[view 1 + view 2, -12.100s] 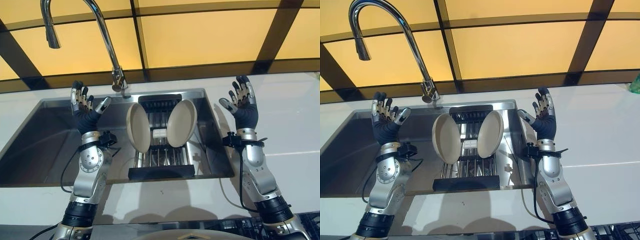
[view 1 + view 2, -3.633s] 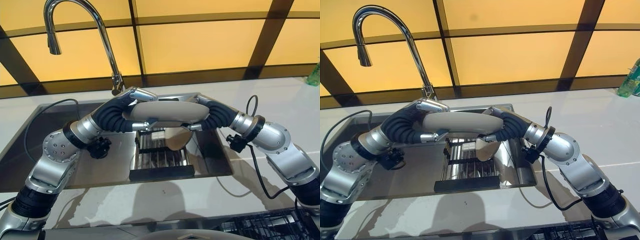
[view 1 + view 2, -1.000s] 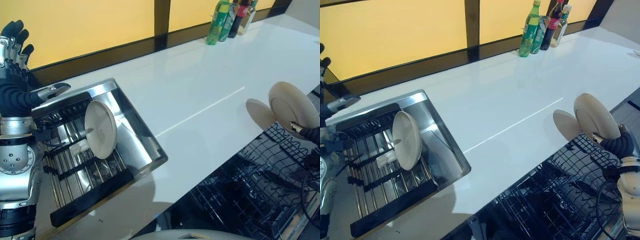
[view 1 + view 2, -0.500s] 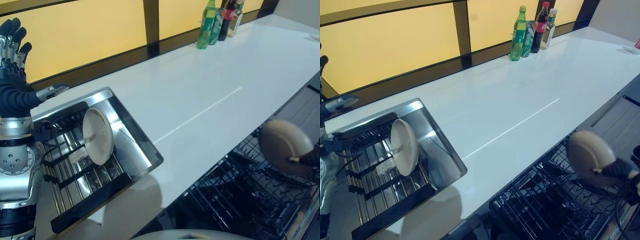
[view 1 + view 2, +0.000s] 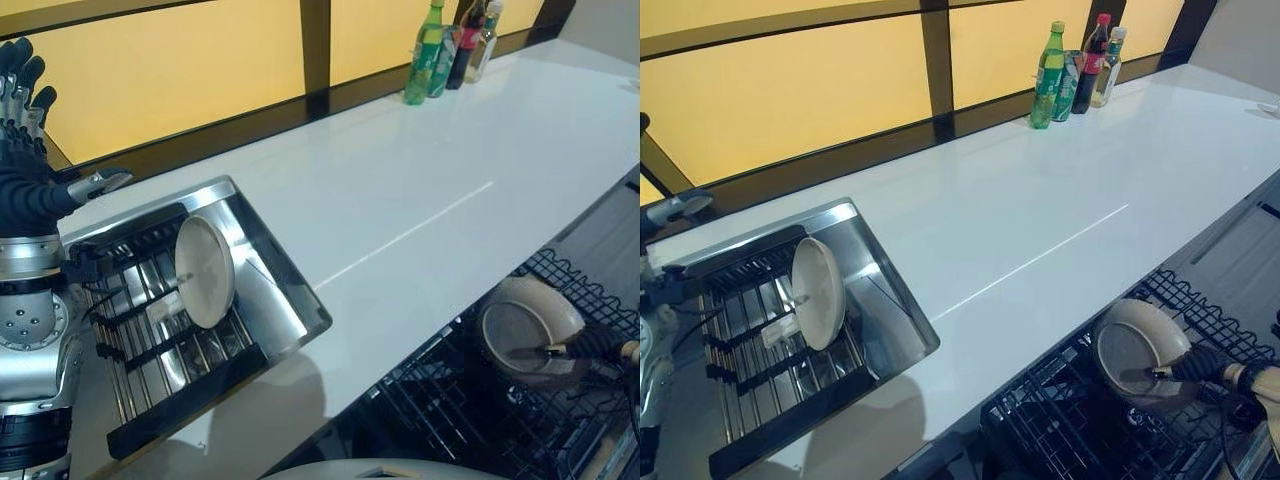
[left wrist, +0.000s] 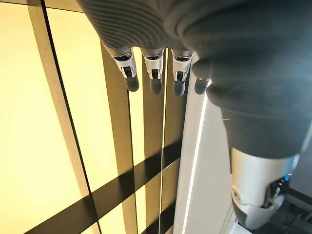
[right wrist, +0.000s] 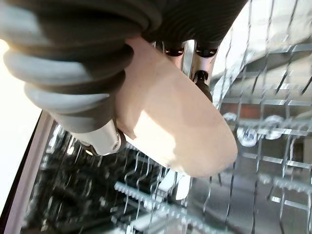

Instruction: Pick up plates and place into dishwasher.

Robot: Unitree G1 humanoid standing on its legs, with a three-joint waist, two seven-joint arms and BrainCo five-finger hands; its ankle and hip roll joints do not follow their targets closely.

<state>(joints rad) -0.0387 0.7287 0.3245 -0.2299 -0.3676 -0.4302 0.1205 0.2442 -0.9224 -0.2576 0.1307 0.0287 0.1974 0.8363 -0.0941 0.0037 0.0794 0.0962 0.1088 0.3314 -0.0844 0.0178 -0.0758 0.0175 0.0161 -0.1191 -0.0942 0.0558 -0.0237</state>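
Wall (image 5: 790, 90): amber-yellow panels divided by dark bands, rising behind the table.
Table (image 5: 1040, 190): long, glossy white top with one thin seam line across it.
Sink (image 5: 885, 300): stainless steel, set into the table, holding a dark-framed drying rack (image 5: 760, 390).
Dishwasher rack (image 5: 1070, 420): black wire, below the table's front edge.
Left hand (image 5: 25, 180): raised above the sink's far corner, fingers straight and spread, holding nothing.
Held plate (image 5: 1137, 358): beige, round, smooth, tilted on edge, low over the dishwasher rack; whether it touches the wires cannot be told.
Remaining plate (image 5: 204, 271): beige, round, upright on edge in the drying rack.
Right hand (image 7: 87, 92): thumb and fingers clamped on the held plate's rim.
Bottles (image 5: 1075, 70): a green one, a dark one and a clear one by a green can, standing together at the table's far end against the wall; labels too small to read.
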